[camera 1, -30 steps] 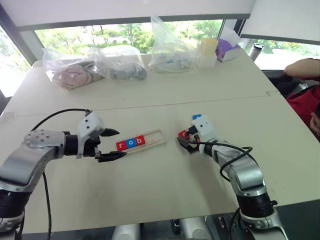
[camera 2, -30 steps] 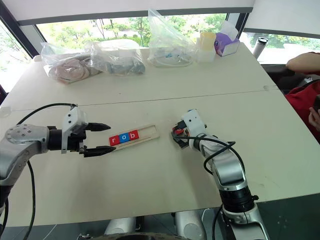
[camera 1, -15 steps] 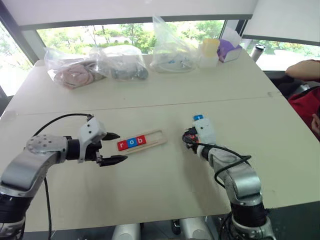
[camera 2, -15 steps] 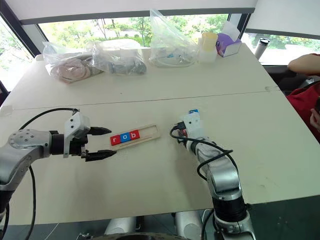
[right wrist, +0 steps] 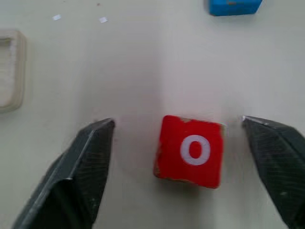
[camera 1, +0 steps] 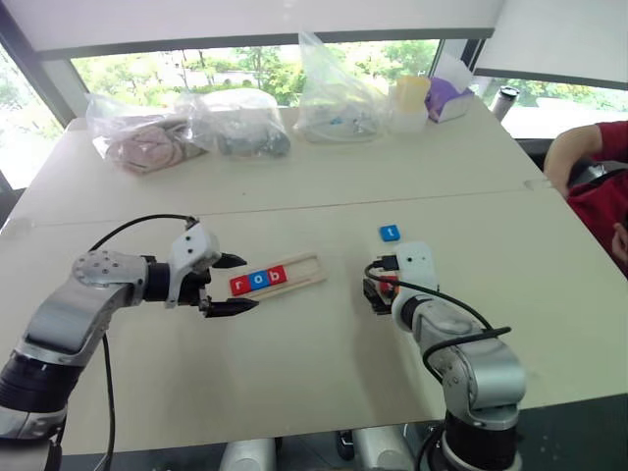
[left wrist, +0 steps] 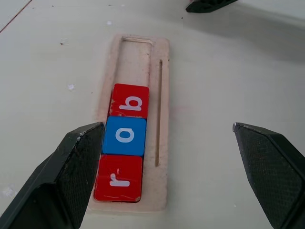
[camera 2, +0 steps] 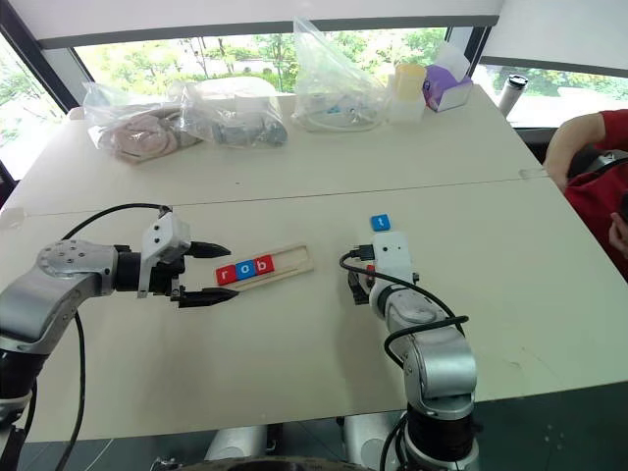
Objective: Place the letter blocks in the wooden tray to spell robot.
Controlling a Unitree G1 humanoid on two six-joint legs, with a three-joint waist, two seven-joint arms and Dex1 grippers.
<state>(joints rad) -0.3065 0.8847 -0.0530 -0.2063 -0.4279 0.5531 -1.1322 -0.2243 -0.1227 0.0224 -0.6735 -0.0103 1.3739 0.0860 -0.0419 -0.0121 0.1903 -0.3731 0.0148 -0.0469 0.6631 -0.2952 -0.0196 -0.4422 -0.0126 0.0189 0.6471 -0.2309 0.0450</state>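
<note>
red o block (right wrist: 190,151): flat on the table, between the right gripper (right wrist: 183,167) fingers, just let go
right gripper: wide open; empty
left gripper (left wrist: 169,167): wide open; empty

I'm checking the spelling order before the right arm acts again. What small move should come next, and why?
Probably lift and turn the right hand for a new grip on the red o block, which lies on the table between its open fingers. The wooden tray already holds r, o, b, so the next slot needs an o; the blue t block comes last.
</note>
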